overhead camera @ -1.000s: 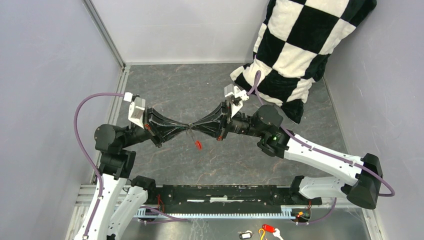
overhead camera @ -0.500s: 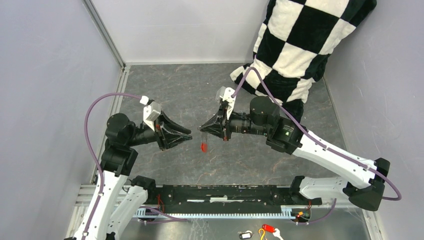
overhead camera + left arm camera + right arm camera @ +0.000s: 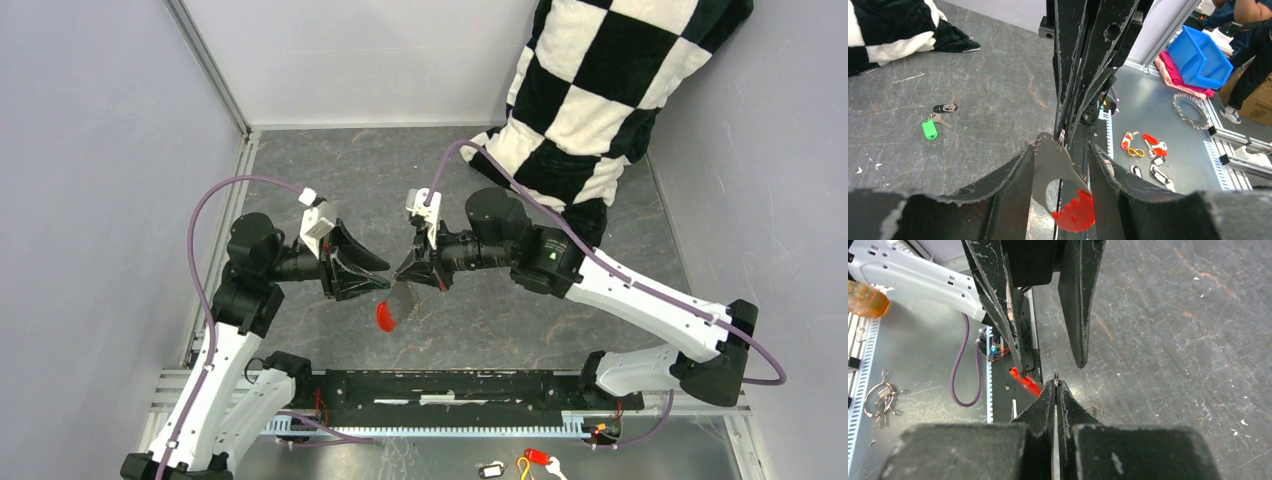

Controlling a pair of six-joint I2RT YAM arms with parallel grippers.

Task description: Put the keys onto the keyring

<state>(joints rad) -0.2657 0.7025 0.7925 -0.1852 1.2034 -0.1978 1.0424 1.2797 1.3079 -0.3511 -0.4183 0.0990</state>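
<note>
Three keys to count here: one red key (image 3: 1074, 216), one green key (image 3: 929, 129), one dark key (image 3: 945, 107). One keyring (image 3: 1055, 375), just a sliver of wire showing. Two robot arms, left arm (image 3: 215, 375) and right arm (image 3: 640, 300). Two purple cables, left cable (image 3: 235, 180) and right cable (image 3: 470, 146). One checkered cushion (image 3: 600, 90). One blue bin (image 3: 1205, 57).

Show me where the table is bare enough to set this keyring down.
Bare table along the back wall, left of the checkered cloth; also the near strip before the black base bar. Crowded: the centre, where the right gripper holds the keyring with the red key beside the open left gripper.
</note>
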